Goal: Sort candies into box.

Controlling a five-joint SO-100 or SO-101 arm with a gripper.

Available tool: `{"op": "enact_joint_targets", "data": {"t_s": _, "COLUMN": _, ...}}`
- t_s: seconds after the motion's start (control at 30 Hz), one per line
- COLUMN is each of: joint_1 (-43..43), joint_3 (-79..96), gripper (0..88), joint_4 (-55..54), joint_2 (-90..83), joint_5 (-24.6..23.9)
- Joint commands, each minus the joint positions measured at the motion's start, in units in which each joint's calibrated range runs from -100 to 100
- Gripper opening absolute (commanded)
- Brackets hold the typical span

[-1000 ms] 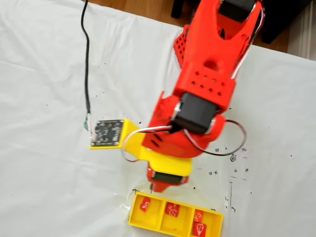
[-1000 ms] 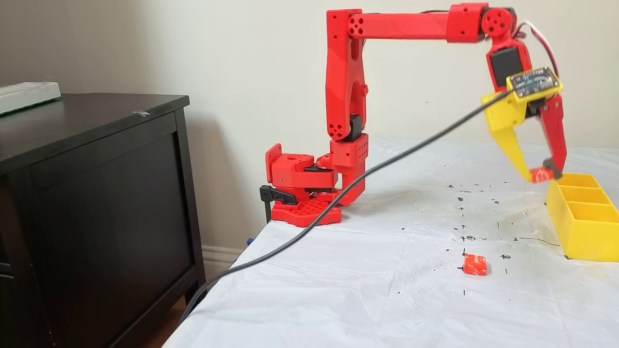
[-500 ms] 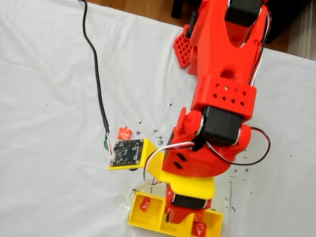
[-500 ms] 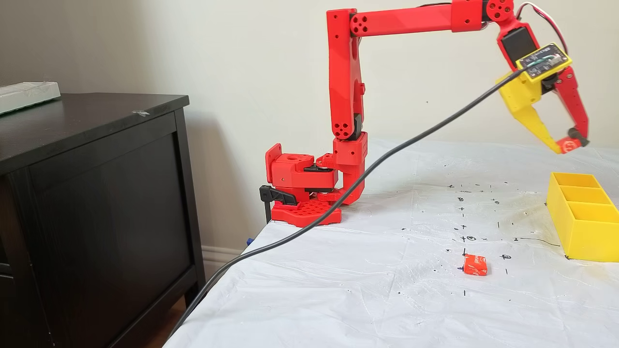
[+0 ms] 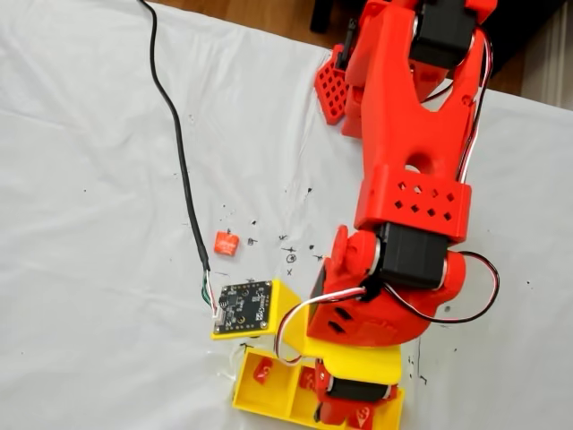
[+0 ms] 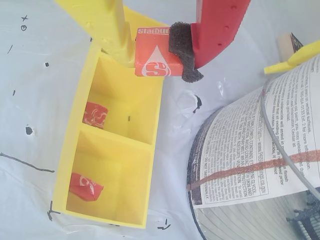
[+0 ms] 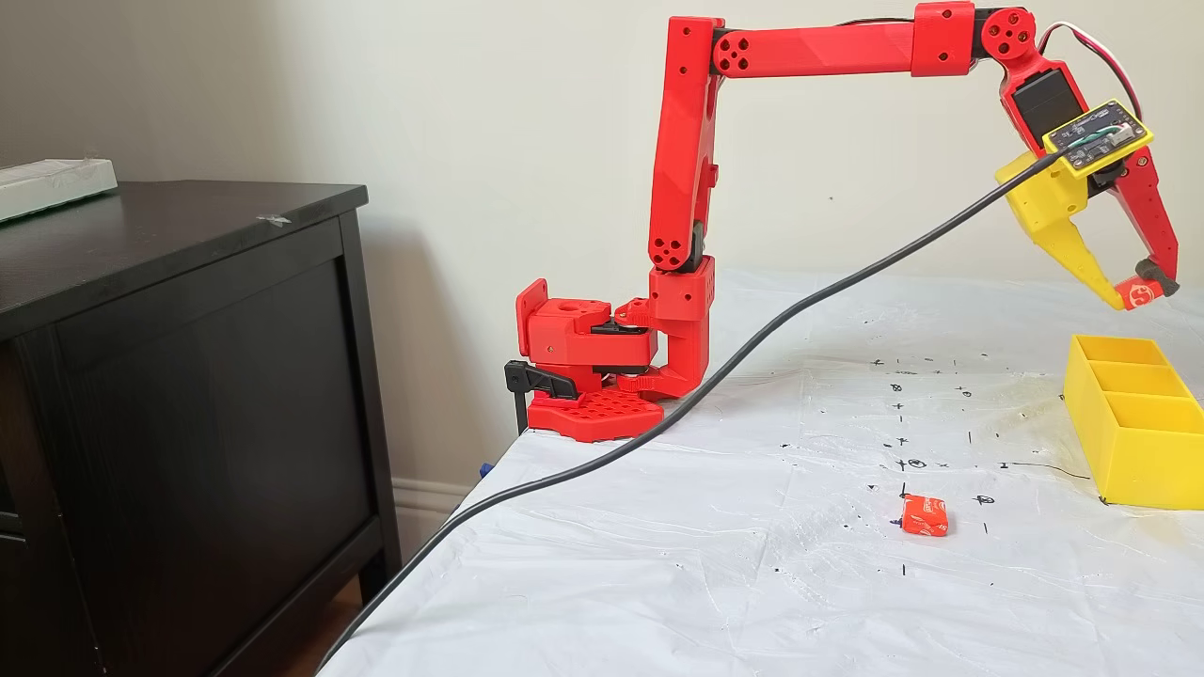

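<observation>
- Where the white sheet covers it, the bench carries everything; scattered black pen marks show on the sheet in both fixed views.
- Dark cabinet stands at the left of the side fixed view, off the bench.
- Red arm rises from its base at the bench's left edge and reaches right, wrist angled down over the box.
- Box, yellow with three compartments, sits at the right of the bench in the side fixed view.
- Black cable runs from the small circuit board on the wrist down over the near bench edge.
- Pincer: yellow finger and red padded finger pressed against a held candy, which hangs above the box's end compartment, clear of the rim.
- Wrist view: one candy lies in the middle compartment, another in the next one.
- Loose candy rests on the sheet, left of the box and well apart from it.
</observation>
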Motion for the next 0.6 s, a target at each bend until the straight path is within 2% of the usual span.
{"op": "enact_joint_targets", "data": {"t_s": 0.0, "joint_1": -1.6, "joint_3": -1.5, "gripper": 0.2, "joint_4": -2.5, "joint_2": -0.5, "joint_5": 0.4}}
{"op": "enact_joint_targets", "data": {"t_s": 0.57, "joint_1": -0.5, "joint_3": -1.8, "gripper": 0.2, "joint_4": -4.3, "joint_2": 3.6, "joint_5": 1.7}}
